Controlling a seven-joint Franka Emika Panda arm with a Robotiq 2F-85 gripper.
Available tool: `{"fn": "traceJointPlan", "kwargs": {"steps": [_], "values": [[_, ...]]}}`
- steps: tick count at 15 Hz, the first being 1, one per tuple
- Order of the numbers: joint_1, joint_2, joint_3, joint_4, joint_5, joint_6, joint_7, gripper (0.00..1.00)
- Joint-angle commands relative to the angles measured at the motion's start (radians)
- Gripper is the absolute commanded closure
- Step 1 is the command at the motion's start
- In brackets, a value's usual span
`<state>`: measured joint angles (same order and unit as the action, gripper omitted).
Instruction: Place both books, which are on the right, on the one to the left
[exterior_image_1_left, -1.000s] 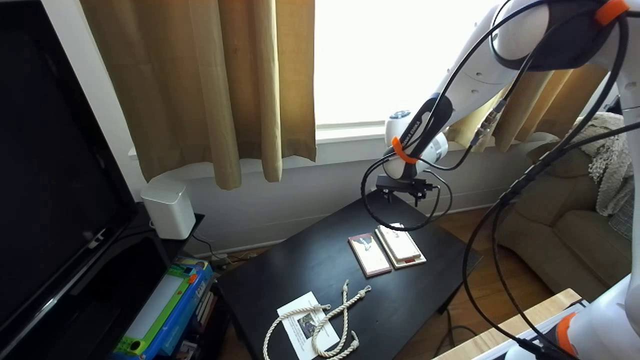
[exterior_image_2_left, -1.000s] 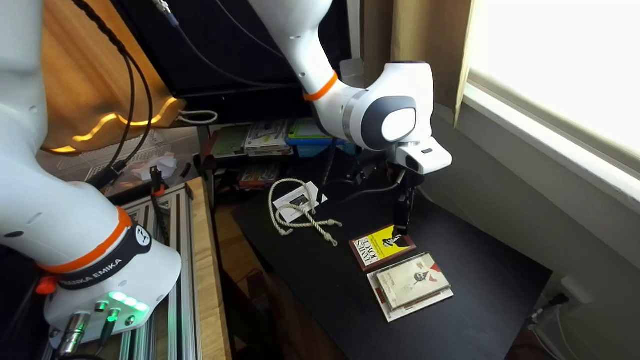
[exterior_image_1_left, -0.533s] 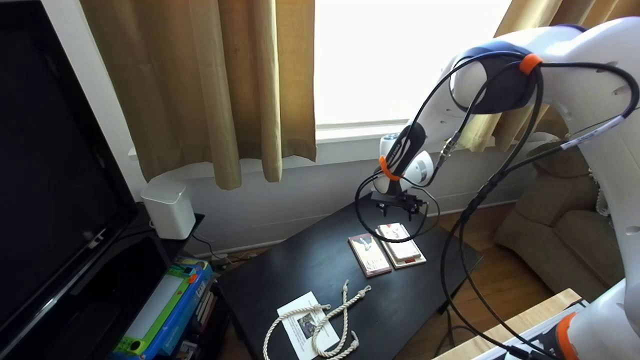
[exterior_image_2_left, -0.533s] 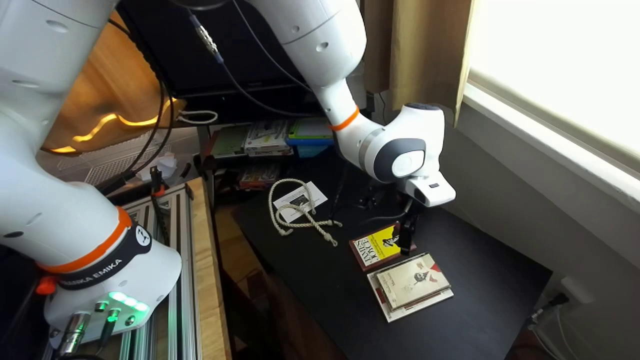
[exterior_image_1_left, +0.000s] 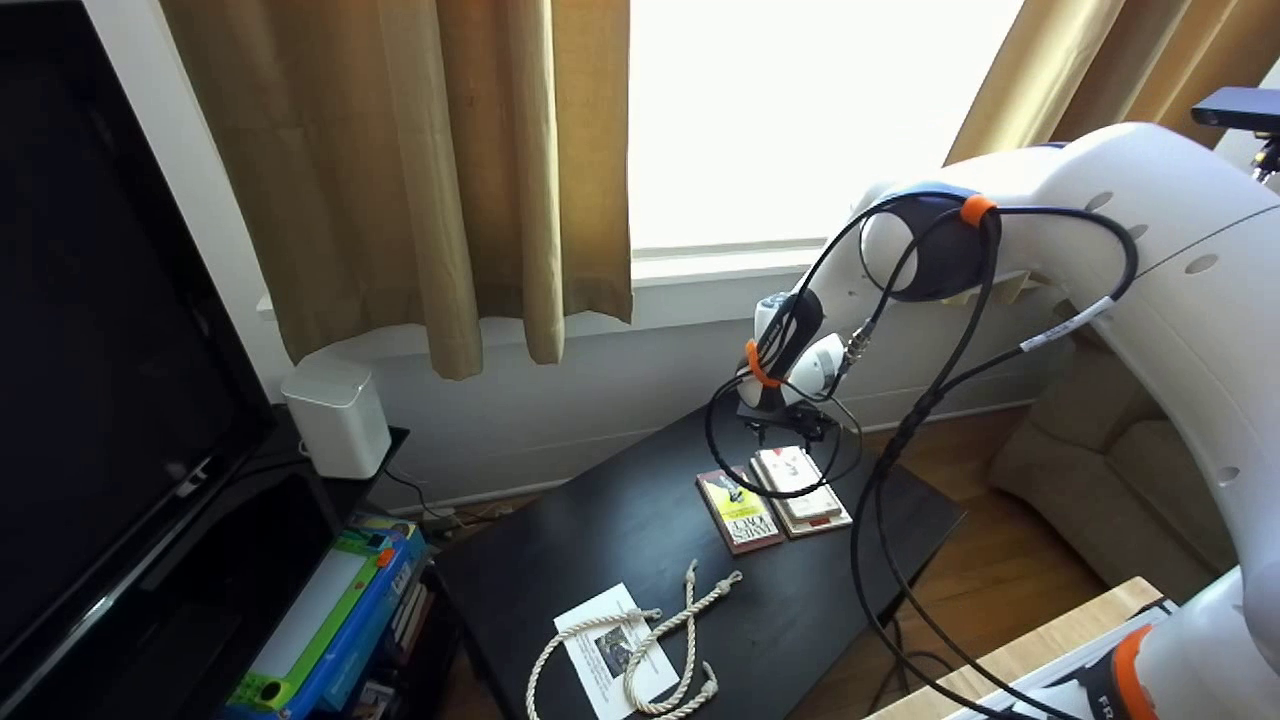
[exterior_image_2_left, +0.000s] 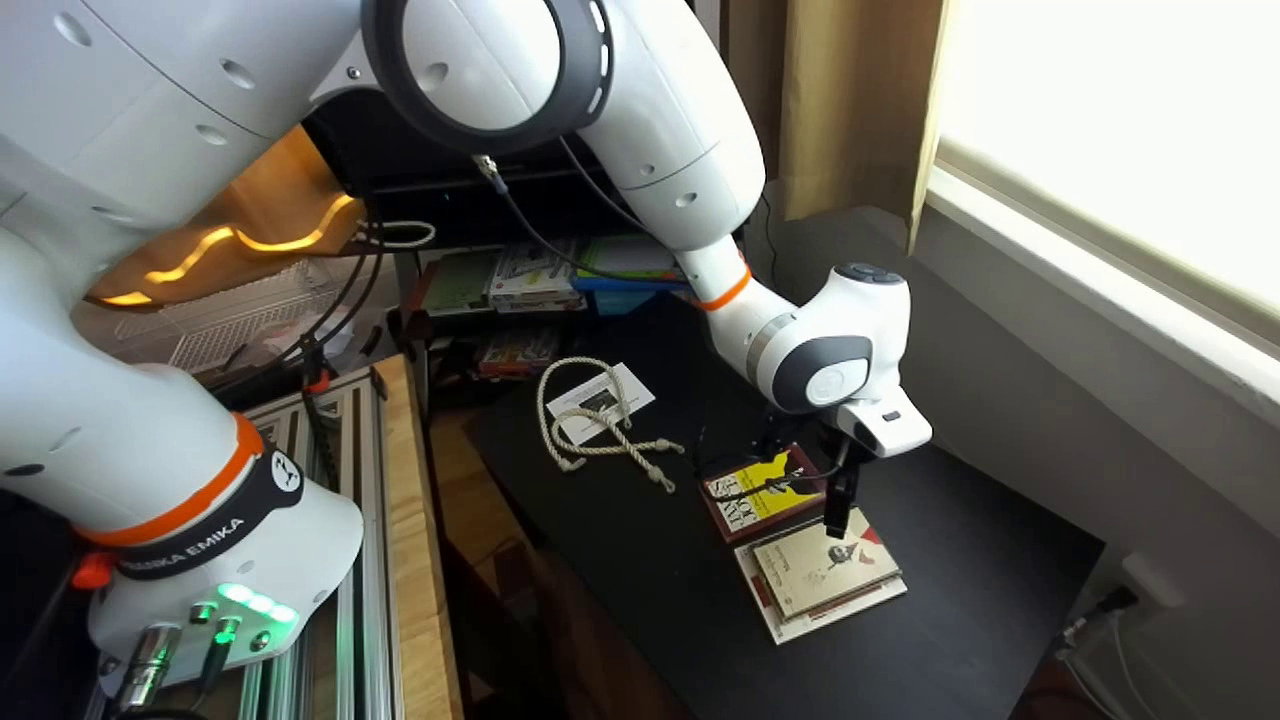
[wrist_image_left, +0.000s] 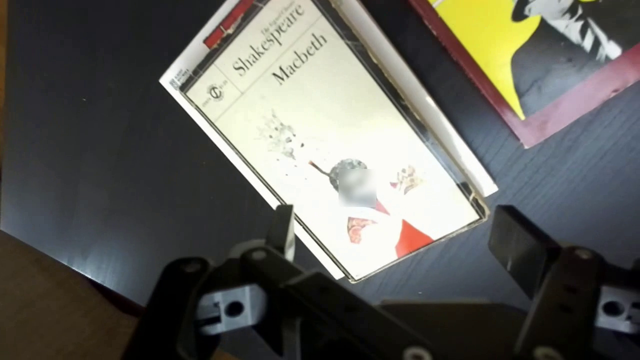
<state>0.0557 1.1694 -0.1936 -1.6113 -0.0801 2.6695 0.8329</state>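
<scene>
Wrist view: the fingers (wrist_image_left: 522, 250) are spread wide, one to either side of the lower end of the Macbeth book (wrist_image_left: 320, 140); whether they touch it I cannot tell; it lies flat on a larger whitish book (wrist_image_left: 421, 100), the pair on the black counter (exterior_image_1_left: 590, 520); just beside them, to their left in an exterior view, lies the James Joyce book (exterior_image_1_left: 738, 520); on the same counter a rope (exterior_image_1_left: 690, 650) lies over a printed sheet (exterior_image_1_left: 606, 665); beyond it, in an exterior view, a dark shelf unit (exterior_image_2_left: 560, 317) holds a greenish flat item (exterior_image_2_left: 460, 285), a stack of boxes or books (exterior_image_2_left: 535, 277) (I cannot tell which) and a blue box (exterior_image_2_left: 620, 291) with a green top; another stack (exterior_image_2_left: 517, 352) sits below.
</scene>
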Motion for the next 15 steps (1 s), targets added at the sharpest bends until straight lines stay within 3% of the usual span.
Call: {"fn": "traceJointPlan", "kwargs": {"steps": [1, 8, 9, 10, 12, 15], "values": [[-0.02, 0.112, 0.004, 0.138, 0.06, 0.02, -0.065, 0.0], [-0.048, 0.227, 0.033, 0.297, 0.125, 0.012, -0.156, 0.0], [-0.05, 0.241, 0.035, 0.314, 0.133, 0.008, -0.165, 0.03], [-0.051, 0.254, 0.037, 0.331, 0.139, 0.005, -0.174, 0.08], [-0.057, 0.275, 0.044, 0.358, 0.152, 0.002, -0.19, 0.3], [-0.062, 0.298, 0.05, 0.391, 0.168, -0.003, -0.21, 0.54]]}}
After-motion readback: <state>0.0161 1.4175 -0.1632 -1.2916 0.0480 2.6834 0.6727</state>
